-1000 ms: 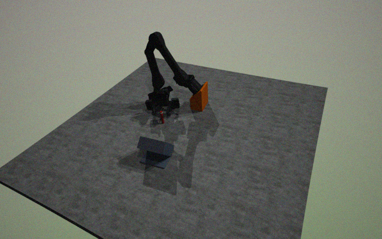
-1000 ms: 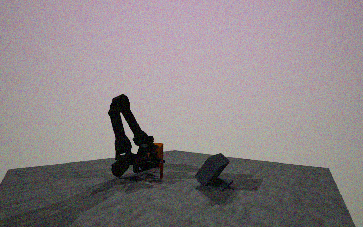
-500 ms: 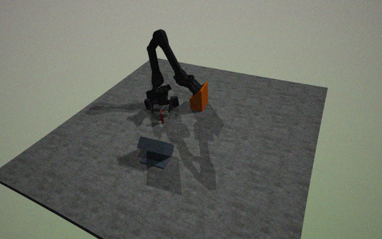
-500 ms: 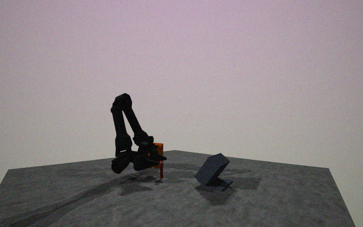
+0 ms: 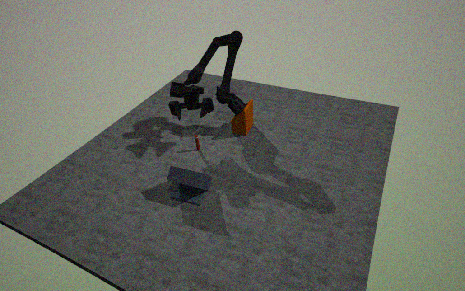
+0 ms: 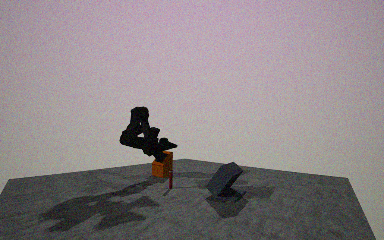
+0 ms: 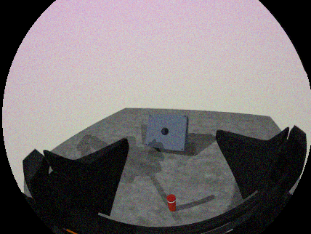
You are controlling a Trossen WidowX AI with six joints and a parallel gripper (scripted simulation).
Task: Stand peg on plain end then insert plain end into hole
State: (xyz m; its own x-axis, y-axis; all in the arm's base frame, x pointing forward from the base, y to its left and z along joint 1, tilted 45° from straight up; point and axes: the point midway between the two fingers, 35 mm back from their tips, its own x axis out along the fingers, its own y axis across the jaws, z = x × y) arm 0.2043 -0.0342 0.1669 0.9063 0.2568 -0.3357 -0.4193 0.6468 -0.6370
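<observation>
The red peg (image 5: 197, 143) (image 6: 170, 181) (image 7: 171, 206) stands upright on the table, its white band near the top end and its plain end down. Nothing touches it. My gripper (image 5: 190, 118) (image 6: 173, 143) (image 7: 174, 139) is wide open and empty. It hangs well above the table, higher than the peg, with its fingers pointing forward and somewhat down. The sloped blue-grey panel (image 5: 190, 177) (image 6: 224, 179) (image 7: 176, 133) stands beyond the peg. Its one dark hole (image 7: 165, 131) shows empty in the wrist view; the top camera sees only the panel's back.
The orange base block (image 5: 242, 122) (image 6: 161, 170) carries the arm at the rear of the peg. The panel rests on a flat foot (image 5: 186, 198) (image 6: 232, 197). The grey table (image 5: 308, 137) (image 6: 305, 206) bears broad shadows of the arm and panel.
</observation>
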